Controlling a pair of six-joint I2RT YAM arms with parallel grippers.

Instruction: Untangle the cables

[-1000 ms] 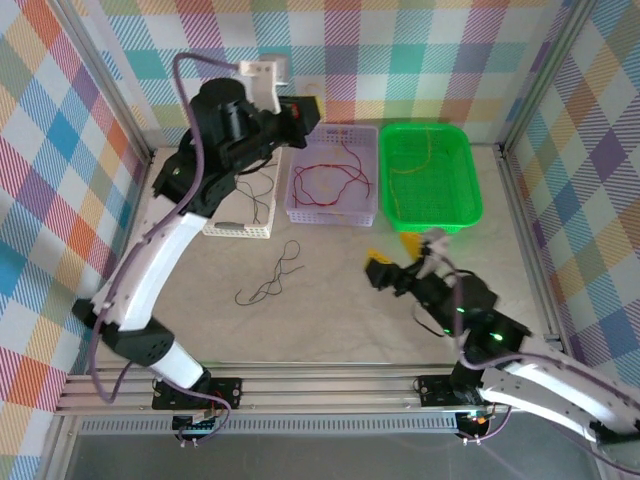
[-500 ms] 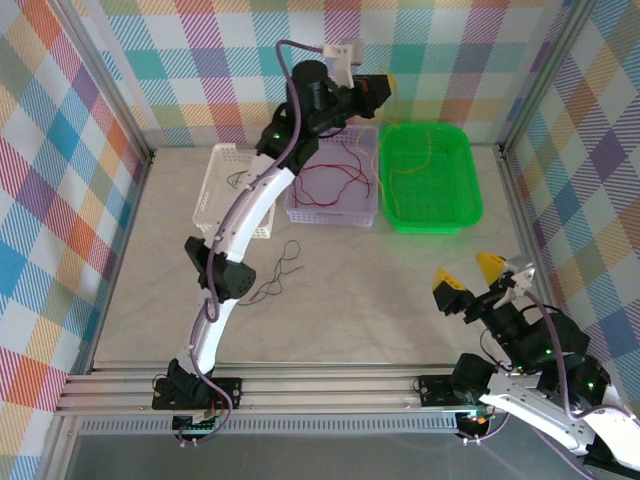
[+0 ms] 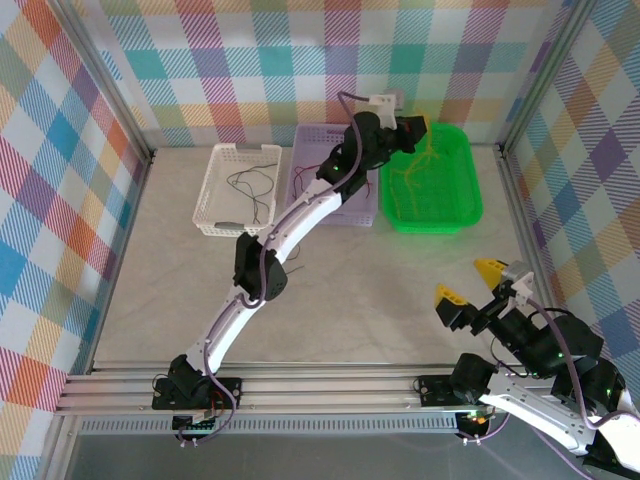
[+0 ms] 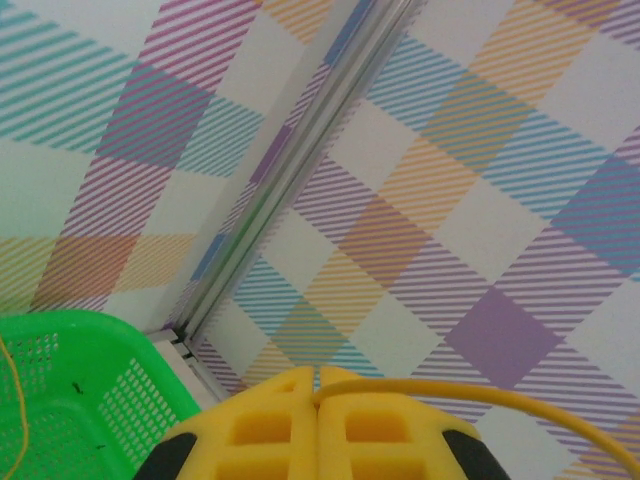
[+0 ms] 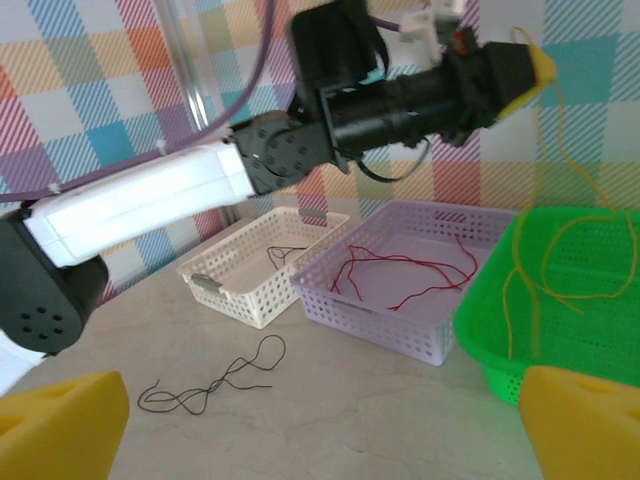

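**White basket** [image 3: 232, 228]: rigid plastic lattice, rectangular, at the left end of a row of three at the back of the table [image 3: 380, 290], a pale marbled slab. A thin black cable [image 3: 252, 185] lies in loose loops on its floor.

**Loose black cable** [image 5: 215, 375]: hair-thin and wavy, flat on the bare table in front of the white basket. The right wrist view gives it plainly. From overhead, the left arm's elbow lies across that spot.

**Lilac basket** [image 5: 380, 335]: translucent lattice, just beside the white one. Red cables [image 5: 400, 275] sprawl over its floor. Overhead, the left arm crosses it.

**Left gripper** [image 4: 318, 378]: raised above the far left corner of the green basket. Its ribbed yellow foam pads are pressed tight together, pinching a yellow cable [image 4: 480, 398]. The left wrist view shows the pinch close up. The right wrist view shows the strand dangling, kinked, down into the basket.

**Green basket** [image 3: 430, 226]: bright plastic mesh, at the right end of the row, with more of the yellow strand on its floor.

**Right gripper** [image 3: 468, 282]: raised at the near right, well apart from the baskets. Jaws are spread fully wide with nothing between them. Its blocky yellow pads [image 5: 60, 425] sit at the lower corners of its own view.

**Walls** [image 3: 120, 60]: pastel checked panels.
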